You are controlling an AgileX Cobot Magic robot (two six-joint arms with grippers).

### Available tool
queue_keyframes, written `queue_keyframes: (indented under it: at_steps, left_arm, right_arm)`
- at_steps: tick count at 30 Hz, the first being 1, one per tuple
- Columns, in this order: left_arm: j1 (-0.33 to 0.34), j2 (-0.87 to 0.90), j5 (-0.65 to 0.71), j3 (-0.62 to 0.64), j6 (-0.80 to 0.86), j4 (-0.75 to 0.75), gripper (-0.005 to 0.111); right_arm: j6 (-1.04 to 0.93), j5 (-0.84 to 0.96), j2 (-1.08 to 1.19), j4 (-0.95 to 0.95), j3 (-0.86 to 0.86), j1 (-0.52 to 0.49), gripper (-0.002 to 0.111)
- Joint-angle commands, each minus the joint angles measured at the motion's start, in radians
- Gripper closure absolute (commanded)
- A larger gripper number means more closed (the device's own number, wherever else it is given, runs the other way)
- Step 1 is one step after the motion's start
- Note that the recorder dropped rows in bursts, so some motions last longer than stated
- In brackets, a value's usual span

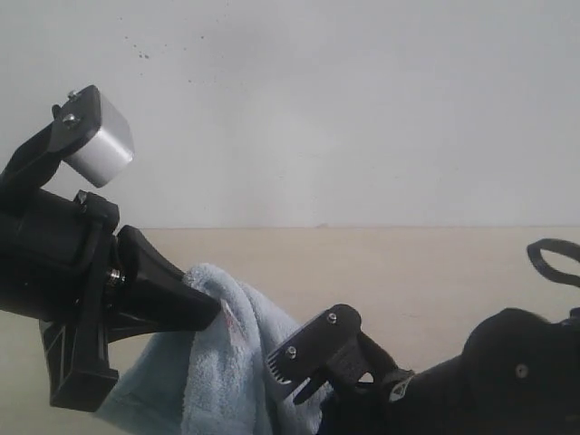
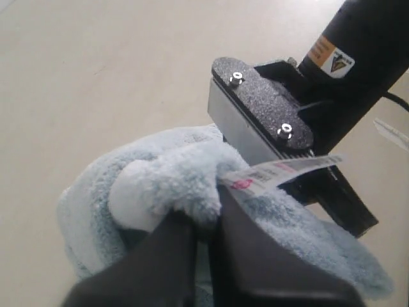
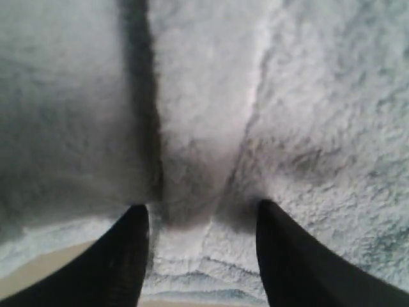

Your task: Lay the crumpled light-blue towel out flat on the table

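The L gripper [image 2: 206, 216] is pressed shut on a fold of the towel [image 2: 160, 185]. Its two black fingers [image 2: 268, 262] are seen close together, w/ a soft lump of cloth squeezed btwn the tips. A white label [image 2: 281, 171] w/ red print sticks out of the towel just beside those tips. It runs across the front of one finger of the R gripper [image 3: 201, 214].

The R gripper is spread. In the R wrist view its two black tips are held apart and fluffy blue cloth bulges in the gap and fills nearly all the view. Whether the tips touch the cloth can't be told. In the L wrist view a rough dark pad [image 2: 262, 105] w/ two small screws is seen on one finger, right by the towel.

In the exterior view the L gripper is on the left and the R gripper is lower, at the towel's right side. The towel is bunched up, not flat. It hangs down in folds from the L gripper's tip, over the pale beige table [image 1: 408, 272]. Its low part is cut off by the edge of the view, so whether it rests on the table can't be told there. A white wall [image 1: 362, 109] w/ a few dark specks is seen behind the table.
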Motion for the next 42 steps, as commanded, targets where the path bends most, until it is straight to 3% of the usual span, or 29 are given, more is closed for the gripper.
queue_keyframes:
  at_steps: [1,11,13,17,25,29,36,38,39,42]
  left_arm:
    - [-0.010,-0.004,-0.005,0.005,-0.007,-0.006,0.103]
    - [-0.010,-0.004,-0.005,0.005,-0.007,-0.006,0.103]
    - [-0.010,-0.004,-0.005,0.005,-0.007,-0.006,0.103]
    - [-0.010,-0.004,-0.005,0.005,-0.007,-0.006,0.103]
    - [-0.010,-0.004,-0.003,0.005,-0.007,0.062,0.103]
    - [-0.010,-0.023,0.002,0.005,-0.008,0.076,0.103]
    - [-0.010,-0.096,-0.061,0.005,-0.088,0.229,0.103]
    - [-0.010,-0.092,-0.104,0.009,-0.251,0.478,0.103]
    - [-0.010,-0.078,-0.131,0.030,-0.414,0.676,0.103]
    - [-0.010,-0.032,-0.160,0.091,-0.662,0.989,0.103]
  right_arm:
    - [0.067,-0.170,0.024,0.005,-0.004,0.019,0.058]
    - [0.170,-0.366,0.033,0.012,-0.004,0.019,0.060]
    - [0.168,-0.408,0.033,0.038,-0.004,0.019,0.069]
    - [0.134,-0.441,0.033,0.038,-0.004,0.019,0.107]
    - [0.049,-0.449,0.002,0.099,-0.004,-0.021,0.108]
    - [-0.081,-0.437,-0.059,0.217,-0.004,-0.165,0.108]
    - [-0.204,-0.274,-0.135,0.293,-0.004,-0.573,0.108]
    - [-0.214,-0.219,-0.134,0.293,-0.004,-0.702,0.108]
    - [-0.191,-0.188,-0.134,0.293,-0.002,-0.772,0.108]
    - [-0.161,-0.156,-0.134,0.293,-0.002,-0.870,0.108]
